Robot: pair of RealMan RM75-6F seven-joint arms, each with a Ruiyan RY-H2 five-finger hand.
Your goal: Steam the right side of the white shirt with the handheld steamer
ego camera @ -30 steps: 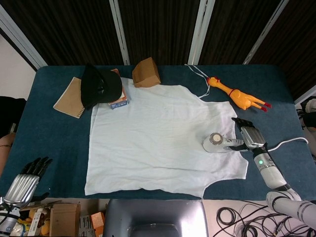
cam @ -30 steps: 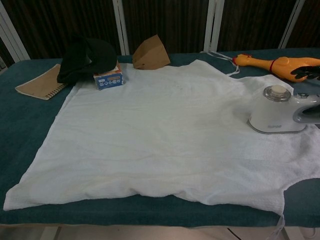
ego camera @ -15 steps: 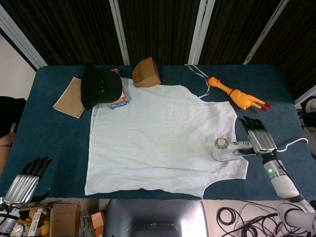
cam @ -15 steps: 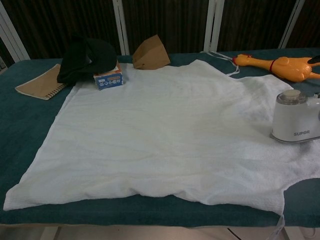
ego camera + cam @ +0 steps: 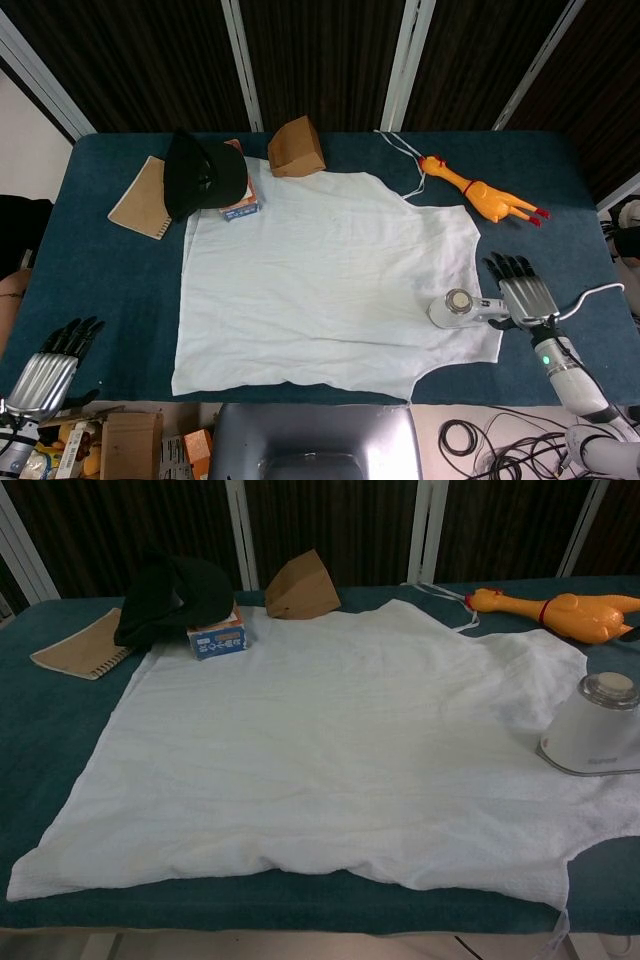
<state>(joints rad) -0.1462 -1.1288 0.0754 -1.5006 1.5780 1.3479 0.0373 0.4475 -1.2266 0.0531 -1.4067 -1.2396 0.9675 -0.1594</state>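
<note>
The white shirt (image 5: 320, 280) lies spread flat on the blue table (image 5: 100, 270); the chest view shows it too (image 5: 330, 730). The white handheld steamer (image 5: 458, 308) stands on the shirt's right side near the lower armhole, and at the right edge of the chest view (image 5: 597, 732). My right hand (image 5: 523, 298) holds the steamer's handle from the right, over the bare table beside the shirt's edge. It is out of the chest view. My left hand (image 5: 50, 368) hovers over the table's near left corner, fingers extended, holding nothing.
A black cap (image 5: 203, 178), a brown notebook (image 5: 140, 198) and a small box (image 5: 242, 207) lie at the shirt's far left corner. A brown paper bag (image 5: 296, 148) and a rubber chicken (image 5: 482, 196) lie along the far side. The steamer's cord (image 5: 600, 289) trails right.
The steamer has slid right and toward the near edge along the shirt's right side, my right hand drawing back with it. The left hand has stayed put.
</note>
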